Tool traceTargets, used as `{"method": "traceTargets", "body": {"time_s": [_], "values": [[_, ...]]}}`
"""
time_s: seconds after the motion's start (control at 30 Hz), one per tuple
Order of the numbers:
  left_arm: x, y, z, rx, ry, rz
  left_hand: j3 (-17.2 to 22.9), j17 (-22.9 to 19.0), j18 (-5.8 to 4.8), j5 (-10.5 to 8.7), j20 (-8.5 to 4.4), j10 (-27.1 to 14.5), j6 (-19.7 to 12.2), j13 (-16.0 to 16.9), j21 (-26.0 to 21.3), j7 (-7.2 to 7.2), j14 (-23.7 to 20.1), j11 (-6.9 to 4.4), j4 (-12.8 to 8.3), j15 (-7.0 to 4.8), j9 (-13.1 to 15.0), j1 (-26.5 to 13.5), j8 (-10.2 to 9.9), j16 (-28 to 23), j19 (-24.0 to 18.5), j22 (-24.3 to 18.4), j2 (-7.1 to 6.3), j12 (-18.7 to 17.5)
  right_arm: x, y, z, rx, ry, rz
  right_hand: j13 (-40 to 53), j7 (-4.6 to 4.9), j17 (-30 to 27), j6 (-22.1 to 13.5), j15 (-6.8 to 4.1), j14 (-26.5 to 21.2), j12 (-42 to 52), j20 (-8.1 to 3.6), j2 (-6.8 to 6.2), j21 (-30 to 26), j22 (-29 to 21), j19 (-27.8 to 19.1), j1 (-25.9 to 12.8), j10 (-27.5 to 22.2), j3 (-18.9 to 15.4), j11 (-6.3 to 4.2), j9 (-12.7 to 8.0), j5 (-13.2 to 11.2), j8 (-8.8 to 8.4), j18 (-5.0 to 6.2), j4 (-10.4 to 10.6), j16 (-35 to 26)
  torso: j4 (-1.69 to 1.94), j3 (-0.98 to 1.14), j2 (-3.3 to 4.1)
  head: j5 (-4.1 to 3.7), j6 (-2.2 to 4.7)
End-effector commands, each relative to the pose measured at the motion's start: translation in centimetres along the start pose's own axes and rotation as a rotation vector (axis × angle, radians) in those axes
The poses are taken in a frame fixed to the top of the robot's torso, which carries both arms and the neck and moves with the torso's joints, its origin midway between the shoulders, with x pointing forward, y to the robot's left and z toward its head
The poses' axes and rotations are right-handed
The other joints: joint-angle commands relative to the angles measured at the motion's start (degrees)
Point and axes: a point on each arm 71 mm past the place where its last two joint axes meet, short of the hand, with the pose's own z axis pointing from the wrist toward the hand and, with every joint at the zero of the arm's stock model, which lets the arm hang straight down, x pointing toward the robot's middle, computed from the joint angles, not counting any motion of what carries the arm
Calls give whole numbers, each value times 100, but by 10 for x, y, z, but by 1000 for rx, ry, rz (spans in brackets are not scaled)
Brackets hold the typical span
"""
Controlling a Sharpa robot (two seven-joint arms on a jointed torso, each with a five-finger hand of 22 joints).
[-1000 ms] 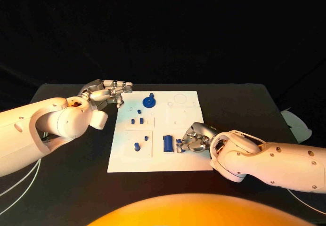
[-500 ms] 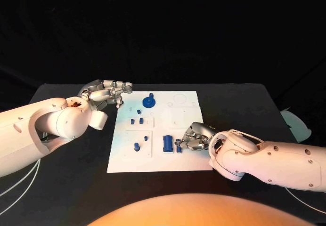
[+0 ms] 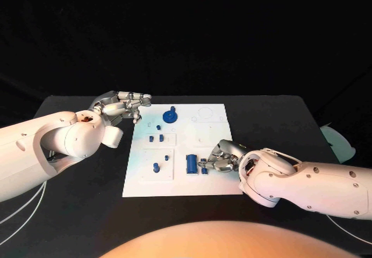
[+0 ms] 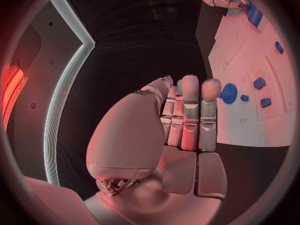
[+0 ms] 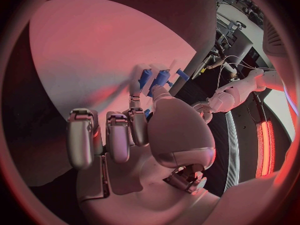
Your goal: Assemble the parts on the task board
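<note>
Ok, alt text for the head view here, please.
A white task board lies mid-table with small blue parts on it. The right hand rests at a blue part near the board's near right side; whether it grips is unclear. The left hand is at the far left corner, fingers curled.

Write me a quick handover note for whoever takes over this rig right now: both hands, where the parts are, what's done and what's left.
Left hand: beside the far left corner of the task board, fingers together, holding nothing.
Right hand: low over the board's near right part, fingertips at a small blue part next to the tall blue block; whether it grips that part cannot be told.
Parts: blue gear at the far middle, small blue pieces left of centre, two more nearer on the left.
Done: some parts appear to sit in recesses.
Left: the far right outlines look unfilled; assembly not finished.
</note>
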Motion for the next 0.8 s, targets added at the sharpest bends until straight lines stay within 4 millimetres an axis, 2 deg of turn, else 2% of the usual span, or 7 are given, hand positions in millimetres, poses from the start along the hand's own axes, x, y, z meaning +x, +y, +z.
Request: {"method": "traceTargets", "body": {"time_s": [0.03,0.17,0.3,0.47,0.8], "values": [[2,-1,0,3,20,-6,-5,-6,45,16,0,-29,-48,7,-37,8,-52,9,-43,5,-9,16,17,-12,8,-5,30,19,0,1,-2,-22,2,-20,804,3,1381,-15,-38,559,16,-27,18,-5,1340,373,282,220,22,-17,15,-49,23,-40,-94,32,4,4,0,-5,1],[2,0,0,3,20,-6,-5,-6,45,16,0,-29,-48,7,-37,8,-52,9,-43,5,-9,16,17,-12,8,-5,30,19,0,1,-4,-40,9,-47,802,6,1377,-29,-37,558,1,-31,-18,-17,1337,368,561,213,-18,-16,31,-331,26,-38,-184,30,1,3,-1,1,1],[2,0,0,2,19,-6,-5,-6,45,16,0,-29,-48,7,-37,8,-52,9,-43,5,-9,16,17,-12,8,-5,30,19,-1,0,-8,-61,11,-64,799,16,1378,-36,-31,558,-16,-27,-45,-23,1335,365,673,207,-108,-6,42,-560,27,-37,-184,30,-1,3,1,17,1],[1,0,0,1,17,-5,-5,-6,45,16,0,-29,-48,7,-37,8,-52,9,-43,5,-9,16,17,-12,8,-5,30,19,-4,-2,-11,-85,-7,-70,833,17,1407,-20,-27,565,32,-24,-20,30,1349,384,653,228,-164,-4,50,-620,37,-48,-125,43,-7,2,0,25,1],[1,0,0,0,18,-6,-5,-6,45,16,0,-29,-48,7,-37,8,-52,9,-43,5,-9,16,17,-12,8,-5,30,19,-4,-5,-10,-86,-2,-86,859,8,1413,-4,-29,566,69,-23,7,41,1352,388,659,245,-179,-9,56,-626,46,-50,-101,46,4,0,-1,6,1]]}}
